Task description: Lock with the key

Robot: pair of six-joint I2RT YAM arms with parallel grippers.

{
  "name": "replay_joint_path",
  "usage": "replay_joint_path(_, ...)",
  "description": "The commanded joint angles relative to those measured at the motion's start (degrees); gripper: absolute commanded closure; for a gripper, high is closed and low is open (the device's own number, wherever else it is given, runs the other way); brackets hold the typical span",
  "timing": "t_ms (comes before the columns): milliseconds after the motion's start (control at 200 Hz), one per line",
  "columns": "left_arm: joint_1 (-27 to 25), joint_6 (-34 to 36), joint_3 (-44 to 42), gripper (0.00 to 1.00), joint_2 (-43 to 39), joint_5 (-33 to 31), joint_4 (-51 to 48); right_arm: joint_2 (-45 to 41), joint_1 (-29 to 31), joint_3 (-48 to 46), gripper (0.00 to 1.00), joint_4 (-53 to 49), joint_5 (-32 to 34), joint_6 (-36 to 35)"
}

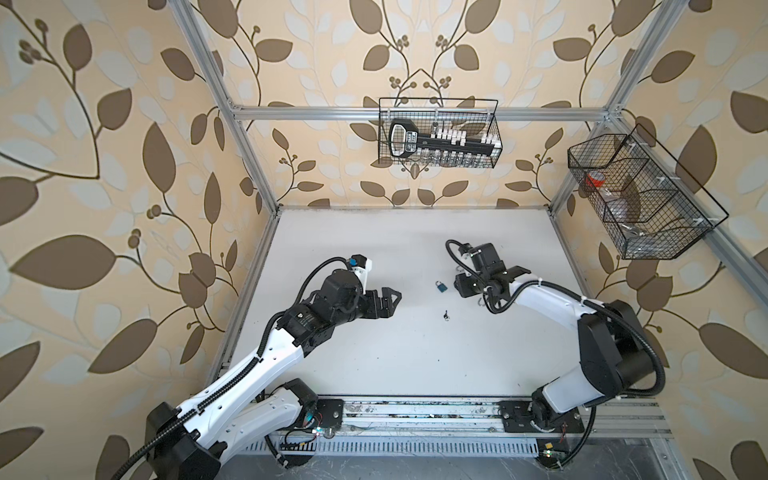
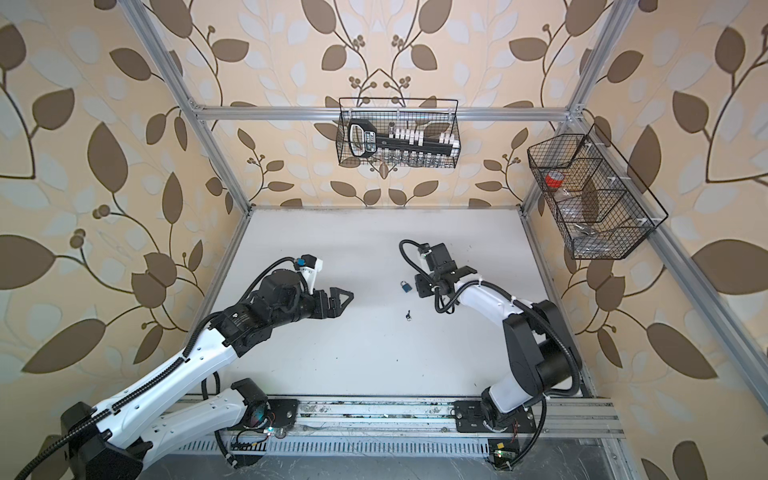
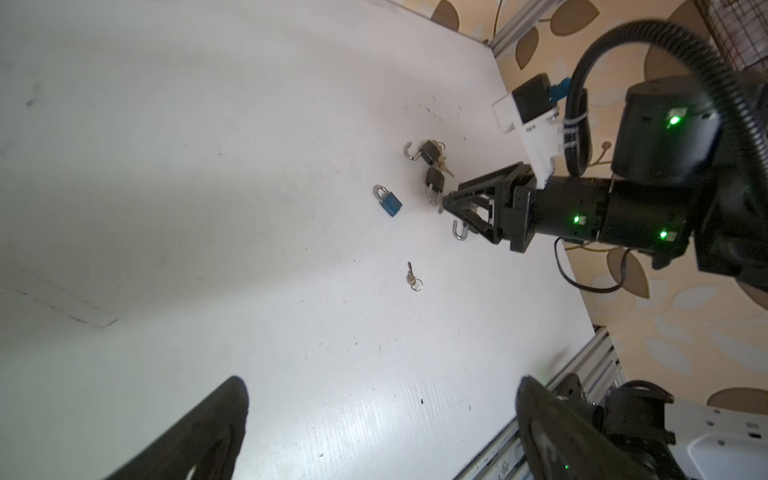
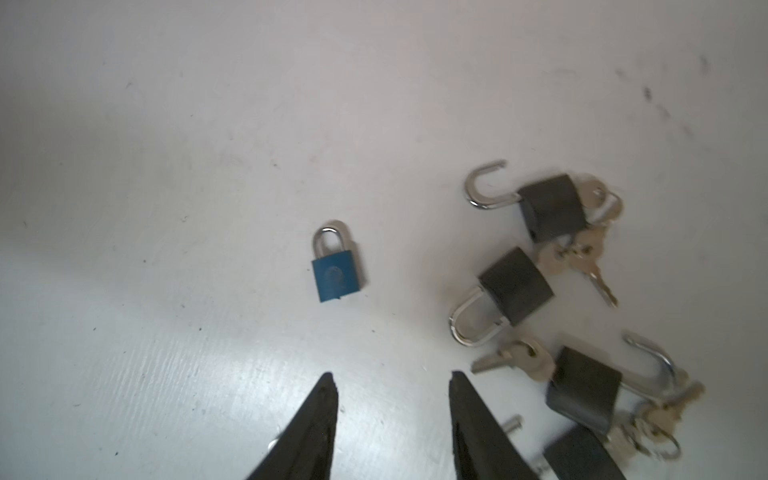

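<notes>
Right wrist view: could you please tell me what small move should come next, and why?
Probably shift the right tool, open and empty, toward the black padlock beside it, whose shackle stands open. The blue padlock already lies apart with its shackle seated, so it seems finished.

Table (image 1: 374, 361), items on it: padlock (image 1: 441, 286) near the middle; key (image 1: 446, 315) in front of it, apart; heap of padlocks (image 4: 515, 286) with keys to its right, near. Wire basket (image 1: 388, 160) on back wall; second basket (image 1: 665, 245) on right wall.
</notes>
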Motion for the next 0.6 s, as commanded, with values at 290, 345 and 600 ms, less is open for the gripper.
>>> replay_joint_path(290, -16.08, 4.23, 6.71, 0.01, 15.81, -1.42, 11.06, -1.73, -14.47, -4.23, 0.58, -4.07, 1.38, 13.05)
replay_joint_path(345, -16.71, 4.01, 7.12, 0.01, 16.52, -1.78, 11.43, -0.1, -14.41, -3.52, 0.58, -4.28, 0.44, 13.16)
replay_joint_path(600, -16.98, 3.83, 5.57, 0.01, 14.32, -3.57, 11.04, 5.71, -14.21, -0.93, 0.51, -5.63, 0.27, 12.9)
